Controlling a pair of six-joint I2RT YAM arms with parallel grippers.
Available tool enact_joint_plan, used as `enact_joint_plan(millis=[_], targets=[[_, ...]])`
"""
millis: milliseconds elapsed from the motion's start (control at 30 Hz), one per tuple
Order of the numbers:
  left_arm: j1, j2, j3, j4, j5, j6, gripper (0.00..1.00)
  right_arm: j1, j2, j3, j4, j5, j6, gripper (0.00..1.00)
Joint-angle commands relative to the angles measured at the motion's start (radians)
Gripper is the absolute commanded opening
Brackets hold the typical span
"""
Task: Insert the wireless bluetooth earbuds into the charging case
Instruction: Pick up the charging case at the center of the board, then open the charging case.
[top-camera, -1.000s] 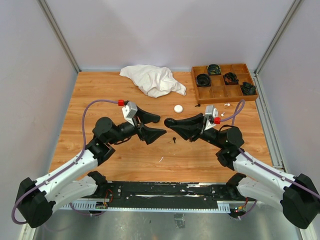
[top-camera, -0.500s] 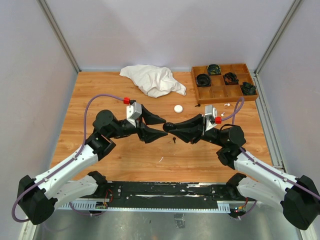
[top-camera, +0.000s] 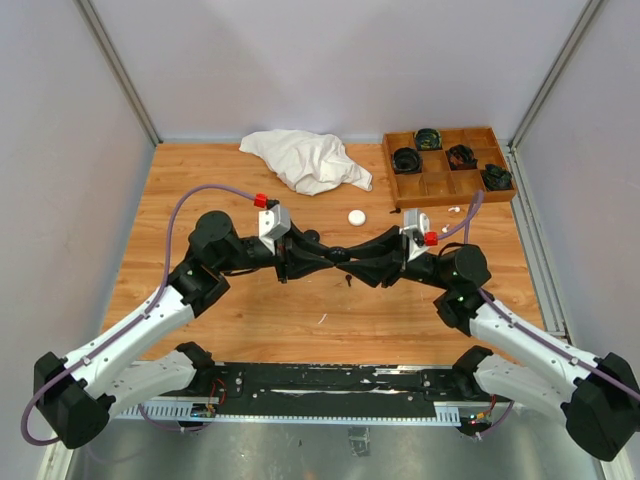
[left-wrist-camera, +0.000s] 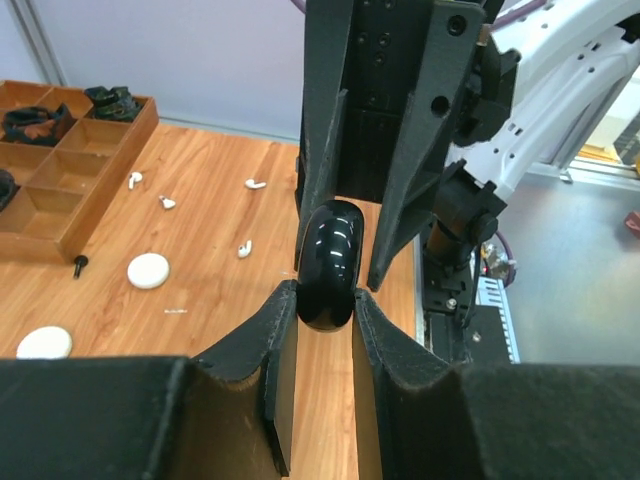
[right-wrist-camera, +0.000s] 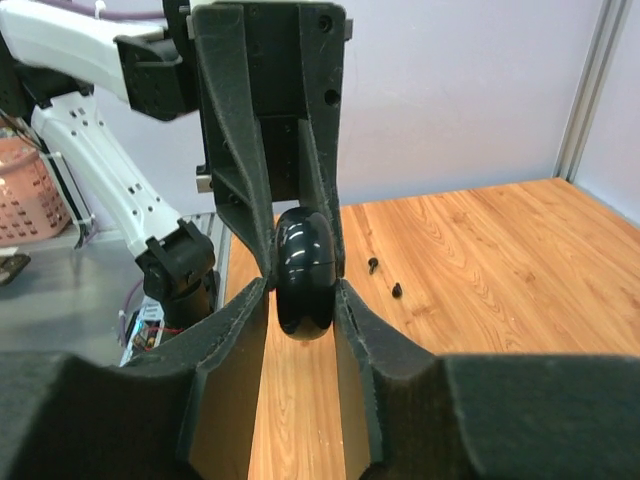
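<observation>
A glossy black charging case (top-camera: 338, 257) hangs above the middle of the table, held by my left gripper. My left gripper (left-wrist-camera: 327, 305) is shut on its near end, and the case (left-wrist-camera: 328, 262) stands on edge between the pads. From the opposite side my right gripper (right-wrist-camera: 303, 298) is opening around the same case (right-wrist-camera: 303, 268). In the top view the left gripper (top-camera: 328, 258) and right gripper (top-camera: 348, 258) meet tip to tip. White earbuds (left-wrist-camera: 243, 248) lie scattered on the wood, more of them (top-camera: 453, 210) by the tray. A black earbud (top-camera: 348, 279) lies below the grippers.
A wooden tray (top-camera: 447, 183) with coiled black items sits at the back right. A crumpled white cloth (top-camera: 305, 160) lies at the back centre. A white round case (top-camera: 356, 216) rests behind the grippers, and the left wrist view shows another white puck (left-wrist-camera: 45, 343).
My left gripper moved right to meet the right gripper and closed its wide-open jaws on the black case. The right gripper began to open around the case and shifted slightly toward my base.
</observation>
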Motion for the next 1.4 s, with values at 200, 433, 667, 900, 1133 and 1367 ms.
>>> enact_joint_plan(millis=[200,433,667,900,1133,1367], targets=[[0.004,0.015,0.144,-0.329,-0.097,0.151,0.00,-0.009,-0.098,0.158,-0.551,-0.068,-0.302,0.54],[-0.026,0.051,0.208,-0.422,-0.121,0.204,0.00,-0.010,-0.062,0.186,-0.582,-0.073,-0.344,0.52],[-0.042,0.078,0.239,-0.456,-0.113,0.231,0.00,-0.009,-0.012,0.205,-0.557,-0.097,-0.348,0.46],[-0.047,0.078,0.237,-0.450,-0.101,0.237,0.00,-0.010,-0.006,0.189,-0.518,-0.104,-0.334,0.39],[-0.048,0.080,0.236,-0.444,-0.083,0.233,0.00,-0.010,0.012,0.174,-0.462,-0.115,-0.308,0.31],[-0.050,0.069,0.226,-0.434,-0.071,0.226,0.03,-0.010,0.026,0.173,-0.456,-0.131,-0.307,0.18]])
